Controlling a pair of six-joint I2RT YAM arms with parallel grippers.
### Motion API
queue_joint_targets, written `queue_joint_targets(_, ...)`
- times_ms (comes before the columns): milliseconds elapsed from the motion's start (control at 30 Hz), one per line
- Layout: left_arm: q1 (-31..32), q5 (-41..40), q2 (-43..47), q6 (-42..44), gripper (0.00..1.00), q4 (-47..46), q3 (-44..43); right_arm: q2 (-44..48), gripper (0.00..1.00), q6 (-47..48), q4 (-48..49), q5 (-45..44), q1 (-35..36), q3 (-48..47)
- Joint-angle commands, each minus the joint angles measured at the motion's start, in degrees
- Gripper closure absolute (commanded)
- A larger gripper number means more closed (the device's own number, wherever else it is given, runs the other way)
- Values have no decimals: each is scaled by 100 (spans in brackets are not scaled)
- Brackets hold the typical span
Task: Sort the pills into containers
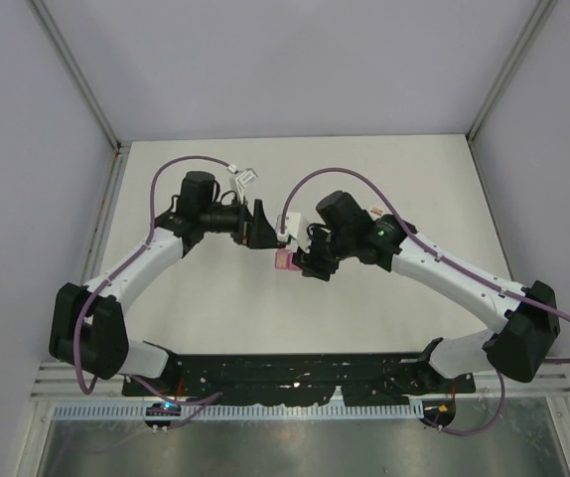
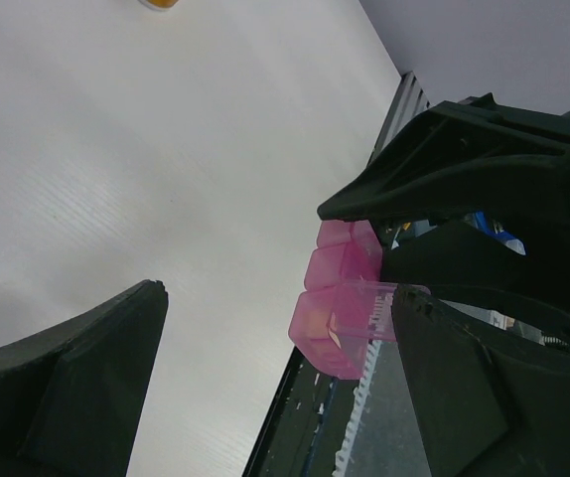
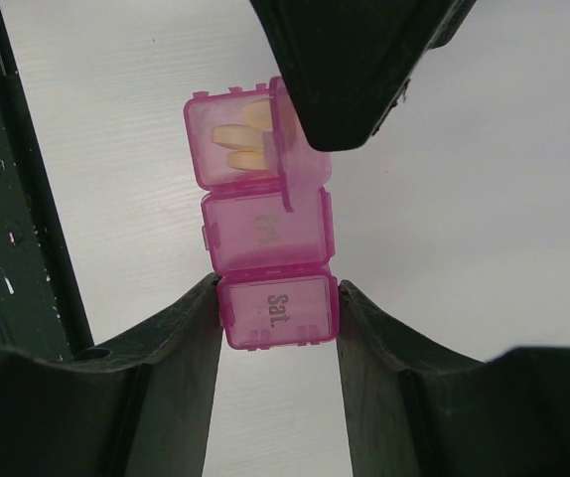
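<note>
Pill box [image 3: 270, 248] appears lifted off bench [image 3: 484, 199], its 6 o'clock "Sat." cell clamped in right tool [image 3: 275, 308]. Left tool [image 2: 277, 298] spread wide, one finger at 12 o'clock cell holding yellow pills [image 3: 237, 147]. Risk: a hard push levers strip loose and spills pills.

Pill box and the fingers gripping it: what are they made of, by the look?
Pill box: translucent pink plastic, smooth and slightly glossy; the pills show through it as pale shapes. Fingers: matte black, probably rigid plastic; the surface is dull with no metallic shine, though the pictures cannot settle it.
</note>
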State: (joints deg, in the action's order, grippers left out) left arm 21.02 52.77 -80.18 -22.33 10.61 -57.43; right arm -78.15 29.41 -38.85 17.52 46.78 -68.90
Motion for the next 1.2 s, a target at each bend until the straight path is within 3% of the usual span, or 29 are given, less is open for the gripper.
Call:
queue_joint_targets(0,96,259,178,35,1,-191,91,-34,86,-102,176,-161,32,-281)
queue_joint_targets(200,219,356,205,149,1,-156,153,-87,86,-128,176,-310,41,-343)
queue_joint_targets(667,386,444,-24,273,16,-182,188,-113,87,-163,185,-407,32,-413)
queue_joint_targets(767,386,523,-24,255,13,-208,179,-95,87,-146,194,-433,33,-369)
queue_joint_targets(867,386,664,99,308,1,-235,214,-86,87,-137,229,-460,32,-317)
queue_joint_targets(1167,140,734,398,-184,0,-762,434,45,87,-128,273,-486,32,-159)
